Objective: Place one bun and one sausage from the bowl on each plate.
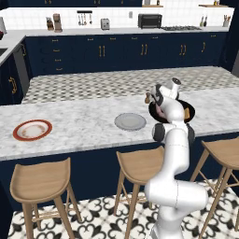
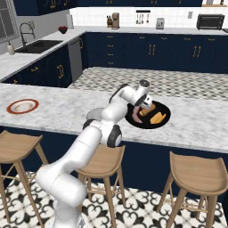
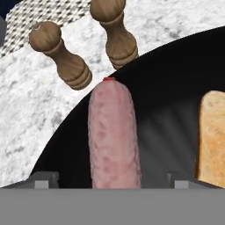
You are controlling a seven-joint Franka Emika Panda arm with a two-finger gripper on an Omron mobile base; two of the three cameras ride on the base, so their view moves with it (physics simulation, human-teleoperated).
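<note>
- From the left base view you look forward and down from behind the arm, across the marble counter (image 1: 84,126) toward the far kitchen wall.
- From the right base view you see the same counter from the other side; both share the black bowl (image 1: 188,106).
- Your hand view sits very close above the bowl's rim (image 3: 167,57), looking along a sausage (image 3: 113,132).

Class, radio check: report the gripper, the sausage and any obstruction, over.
Gripper open, jaws straddling a sausage in the black bowl. Nothing gripped yet. Bun alongside; two wooden grinders beyond the rim, clear.
</note>
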